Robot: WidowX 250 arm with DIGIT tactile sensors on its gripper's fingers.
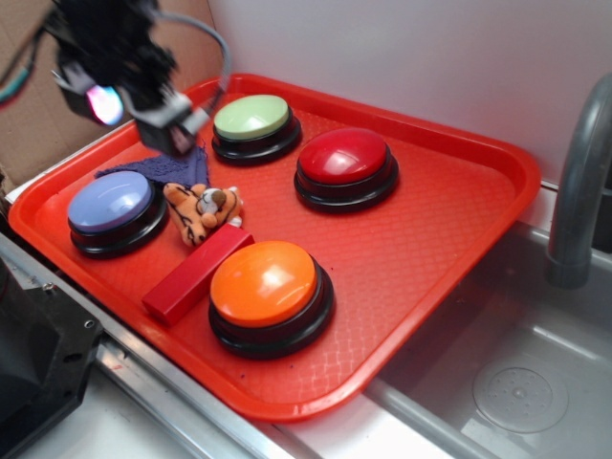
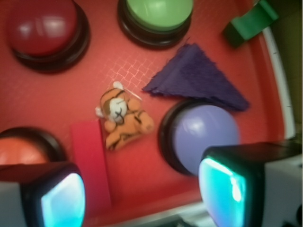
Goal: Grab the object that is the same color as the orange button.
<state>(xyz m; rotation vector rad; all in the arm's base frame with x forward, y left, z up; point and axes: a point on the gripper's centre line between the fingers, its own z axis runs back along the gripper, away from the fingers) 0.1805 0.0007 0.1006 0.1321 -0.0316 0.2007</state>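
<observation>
The small orange plush tiger (image 1: 203, 209) lies on the red tray (image 1: 430, 239), between the blue button and the red block. In the wrist view the tiger (image 2: 124, 118) lies in the middle, above my jaws. The large orange button (image 1: 265, 284) sits at the tray's front; only its edge shows at the left of the wrist view (image 2: 19, 153). My gripper (image 1: 158, 120) hangs above the tray's back left, over the purple cloth, up and left of the tiger. It is open and empty, pads wide apart (image 2: 142, 198).
A blue button (image 1: 112, 204), green button (image 1: 252, 119) and red button (image 1: 344, 158) stand on the tray. A long red block (image 1: 198, 272) lies beside the tiger. A purple cloth (image 2: 196, 78) lies behind the blue button. A sink (image 1: 497, 382) and faucet (image 1: 579, 182) lie to the right.
</observation>
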